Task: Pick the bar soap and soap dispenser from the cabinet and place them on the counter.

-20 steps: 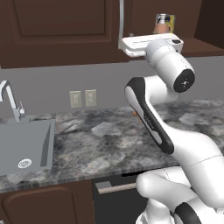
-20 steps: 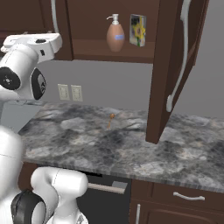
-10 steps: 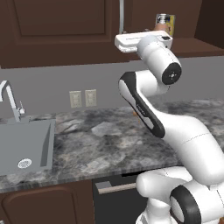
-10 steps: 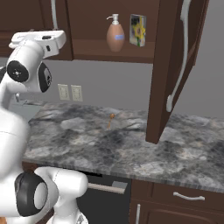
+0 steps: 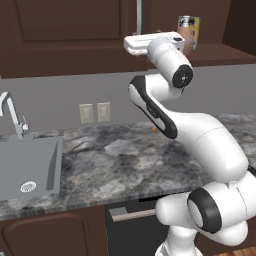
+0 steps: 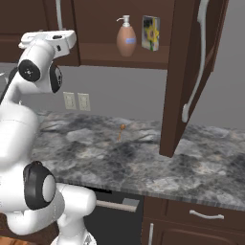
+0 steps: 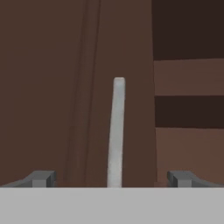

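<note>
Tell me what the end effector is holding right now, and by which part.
Nothing. The end effector is open, its fingertips apart and bare on either side of the cabinet door's silver handle, not gripping it.

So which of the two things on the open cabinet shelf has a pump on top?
The soap dispenser, the brown pear-shaped bottle on the left in the right base view. Beside it stands a flat yellow-and-blue box, which has no pump.

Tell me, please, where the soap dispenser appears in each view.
Left base view: the soap dispenser stands at the top right on the cabinet shelf, partly hidden behind the arm.
Right base view: it stands at the top centre, left of the yellow-and-blue box.
Hand view: not in it.
Shared landmark: the yellow-and-blue box beside it.
</note>
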You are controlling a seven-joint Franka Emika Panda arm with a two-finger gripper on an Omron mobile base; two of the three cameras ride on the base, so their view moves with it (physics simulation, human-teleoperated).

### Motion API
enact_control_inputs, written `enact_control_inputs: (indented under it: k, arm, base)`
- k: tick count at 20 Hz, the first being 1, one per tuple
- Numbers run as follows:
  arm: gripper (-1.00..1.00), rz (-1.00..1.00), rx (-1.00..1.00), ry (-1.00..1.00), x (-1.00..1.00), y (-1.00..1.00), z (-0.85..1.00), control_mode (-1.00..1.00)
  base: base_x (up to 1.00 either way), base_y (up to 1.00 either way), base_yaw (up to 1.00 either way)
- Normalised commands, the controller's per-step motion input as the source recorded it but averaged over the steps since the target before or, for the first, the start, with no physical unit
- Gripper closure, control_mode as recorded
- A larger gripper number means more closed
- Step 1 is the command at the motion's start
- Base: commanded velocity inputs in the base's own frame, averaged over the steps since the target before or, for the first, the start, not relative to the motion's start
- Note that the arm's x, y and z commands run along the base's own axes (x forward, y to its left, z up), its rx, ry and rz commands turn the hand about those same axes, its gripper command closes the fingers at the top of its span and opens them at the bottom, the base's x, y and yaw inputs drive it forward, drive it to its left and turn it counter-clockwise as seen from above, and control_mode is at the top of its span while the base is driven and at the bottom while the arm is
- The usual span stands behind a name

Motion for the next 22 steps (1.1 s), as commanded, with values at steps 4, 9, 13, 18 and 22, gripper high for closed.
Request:
enact_control_inputs:
  k: [4, 9, 13, 18, 22]
  arm:
    - [-1.00, 0.00, 0.00, 0.00, 0.44, 0.10, 0.00, -1.00]
    - [-1.00, 0.00, 0.00, 0.00, 0.44, 0.02, 0.00, -1.00]
    - [-1.00, 0.00, 0.00, 0.00, 0.53, 0.05, 0.00, -1.00]
    - [-1.00, 0.00, 0.00, 0.00, 0.55, 0.14, 0.00, -1.00]
    - [-1.00, 0.00, 0.00, 0.00, 0.53, 0.21, 0.00, -1.00]
  base:
    - [0.00, 0.00, 0.00]
    - [0.00, 0.00, 0.00]
    - [0.00, 0.00, 0.00]
    - [0.00, 0.00, 0.00]
    - [0.00, 0.00, 0.00]
